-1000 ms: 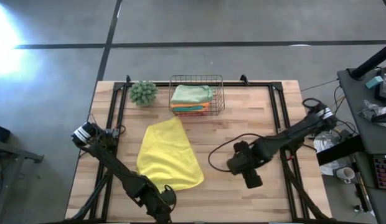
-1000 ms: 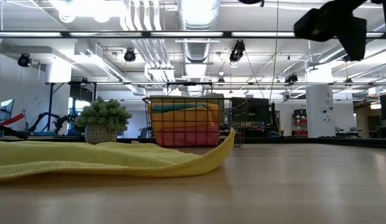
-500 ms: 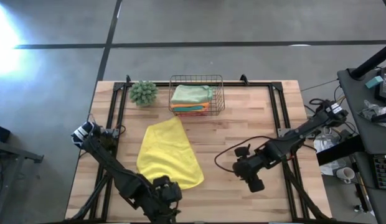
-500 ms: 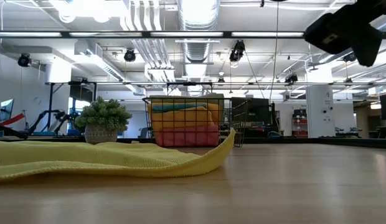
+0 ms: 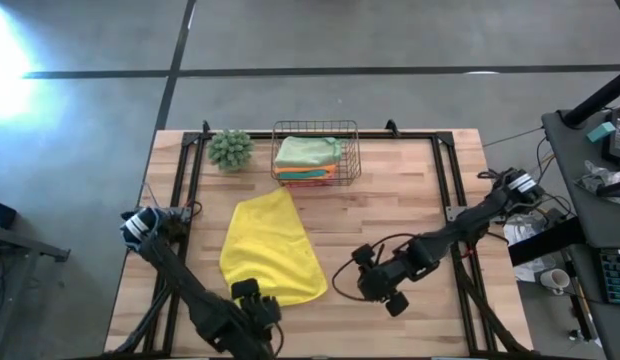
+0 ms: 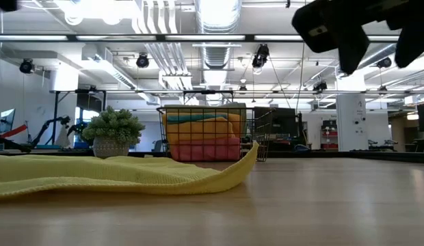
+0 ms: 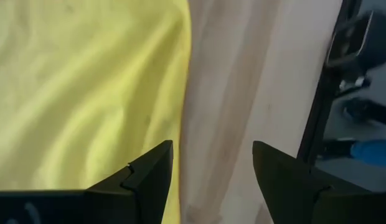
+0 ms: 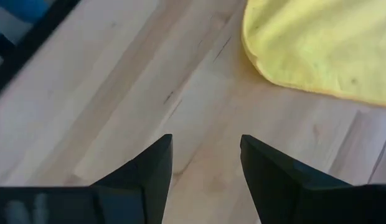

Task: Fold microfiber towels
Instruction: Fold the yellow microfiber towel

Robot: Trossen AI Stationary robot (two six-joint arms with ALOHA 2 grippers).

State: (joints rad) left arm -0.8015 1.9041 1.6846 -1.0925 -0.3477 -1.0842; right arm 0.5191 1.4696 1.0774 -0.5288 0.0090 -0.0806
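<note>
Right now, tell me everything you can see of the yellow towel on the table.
The yellow towel is a soft, napped cloth, spread open and unfolded on the wooden table, lying askew in front of the wire basket. It lies mostly flat with shallow wrinkles, and in the low view one corner curls up off the wood. Neither gripper touches it: the left gripper hangs open at its near edge, and the right gripper hangs open over bare wood beside it.

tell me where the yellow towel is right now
In the high view the yellow towel lies spread on the table's left-centre, just in front of the wire basket, with the left gripper at its near edge.
</note>
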